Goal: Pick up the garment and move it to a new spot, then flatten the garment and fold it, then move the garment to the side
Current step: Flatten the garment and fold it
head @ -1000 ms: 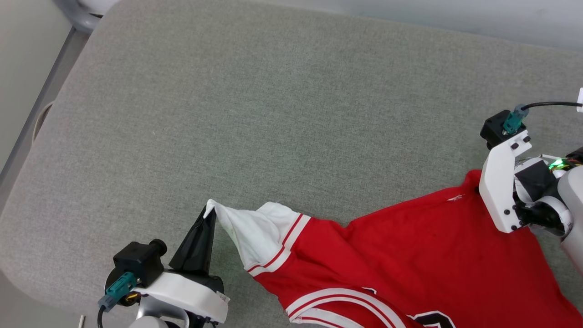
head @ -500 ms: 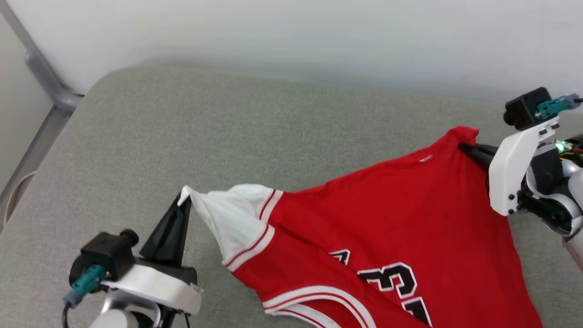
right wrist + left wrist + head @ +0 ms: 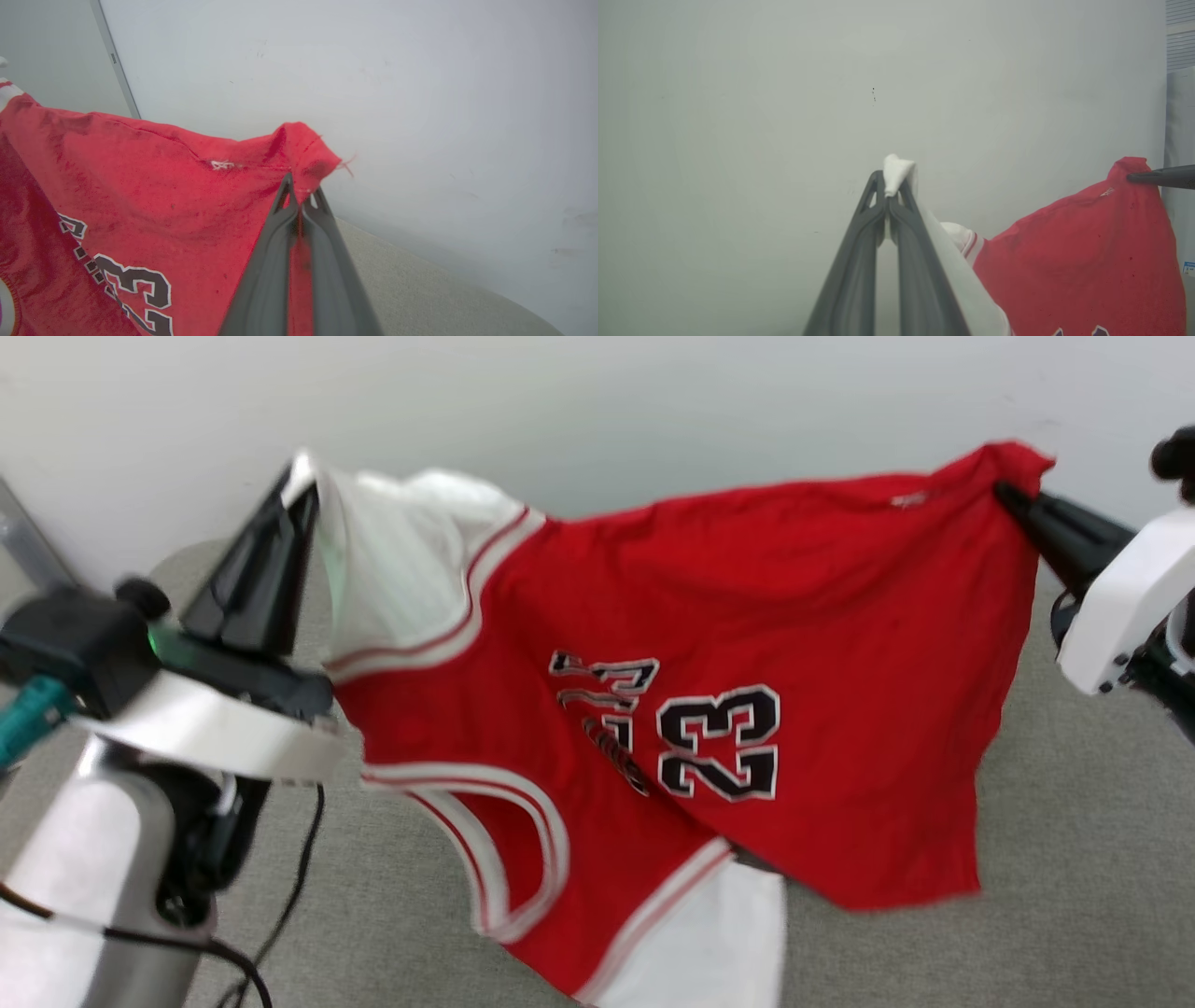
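- left gripper [image 3: 297,478], upper left of the head view: fingers closed, pinching the tip of the white sleeve [image 3: 401,560]. In the left wrist view a nub of white cloth pokes out past the tips.
- right gripper [image 3: 1006,493], upper right: fingers closed on the red hem corner [image 3: 1022,462]. The right wrist view shows a small bite of fabric, right at the edge.
- garment [image 3: 709,616] is in the air, strung between the two grippers across the upper half of the frame, in front of the pale wall [image 3: 597,401].
- The rest of it droops toward the grey cushion [image 3: 1074,831]. Can't tell if the second white sleeve [image 3: 719,943], bottom centre, touches the cushion.
- My read: this is the carry to the new spot, with the lay-flat to follow.
- Move both arms as one and hold the spacing. Wider risks pulling the cloth out of those thin pinches; narrower lets the top edge sag and bunch.
- No jerks, since the right grip looks the weaker one.
- To set down, I'd land the hanging lower edge on the cushion first. Then draw the top edge away from it so the body unrolls flat, and let go last.
- Watch that the low sleeve doesn't tuck under on landing.
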Motion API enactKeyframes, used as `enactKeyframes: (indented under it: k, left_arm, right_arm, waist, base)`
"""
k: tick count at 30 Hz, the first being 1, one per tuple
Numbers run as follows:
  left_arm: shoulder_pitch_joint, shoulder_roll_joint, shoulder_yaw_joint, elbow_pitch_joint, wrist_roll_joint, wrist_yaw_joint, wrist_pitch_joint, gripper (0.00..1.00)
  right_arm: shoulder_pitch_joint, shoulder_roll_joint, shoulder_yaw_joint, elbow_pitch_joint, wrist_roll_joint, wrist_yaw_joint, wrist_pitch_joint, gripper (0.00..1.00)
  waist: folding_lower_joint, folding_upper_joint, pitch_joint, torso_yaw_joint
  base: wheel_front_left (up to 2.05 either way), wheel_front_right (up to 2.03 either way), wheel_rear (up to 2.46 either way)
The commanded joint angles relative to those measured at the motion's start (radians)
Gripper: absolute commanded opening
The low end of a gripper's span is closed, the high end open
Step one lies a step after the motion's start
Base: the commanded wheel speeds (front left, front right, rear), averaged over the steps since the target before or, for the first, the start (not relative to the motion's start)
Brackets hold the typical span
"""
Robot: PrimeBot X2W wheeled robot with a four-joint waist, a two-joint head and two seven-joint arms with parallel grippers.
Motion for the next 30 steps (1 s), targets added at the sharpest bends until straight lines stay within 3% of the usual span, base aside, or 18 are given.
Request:
enactKeyframes:
  k: [1, 8, 17, 23, 30]
  left_arm:
    - [-0.034, 0.004, 0.004, -0.005, 0.002, -0.006, 0.006, 0.00]
    - [-0.270, 0.016, -0.004, 0.013, 0.006, -0.047, 0.065, 0.00]
    - [-0.538, -0.002, -0.011, 0.123, -0.015, -0.097, 0.080, 0.00]
    - [-0.726, -0.001, -0.023, 0.230, -0.031, -0.126, 0.075, 0.00]
    - [-1.006, 0.013, -0.054, 0.395, -0.037, -0.145, 0.059, 0.00]
  right_arm:
    - [-0.016, 0.009, -0.017, -0.013, -0.007, -0.001, 0.000, 0.00]
    - [-0.086, 0.063, -0.139, -0.095, -0.072, -0.001, 0.027, 0.00]
    - [-0.203, 0.123, -0.211, -0.158, -0.134, -0.001, 0.091, 0.00]
    - [-0.351, 0.138, -0.237, -0.144, -0.181, -0.001, 0.132, 0.00]
    - [-0.611, 0.186, -0.262, -0.040, -0.249, -0.001, 0.138, 0.00]
  waist:
    - [0.0001, 0.0000, 0.004, -0.005]
    - [0.0001, 0.0000, 0.037, -0.019]
    - [0.0001, 0.0000, 0.138, -0.026]
    - [0.0001, 0.0000, 0.271, -0.024]
    - [0.0001, 0.0000, 0.438, -0.037]
  base:
    - [0.00, 0.00, 0.00]
    - [0.00, 0.00, 0.00]
    - [0.00, 0.00, 0.00]
    - [0.00, 0.00, 0.00]
    - [0.00, 0.00, 0.00]
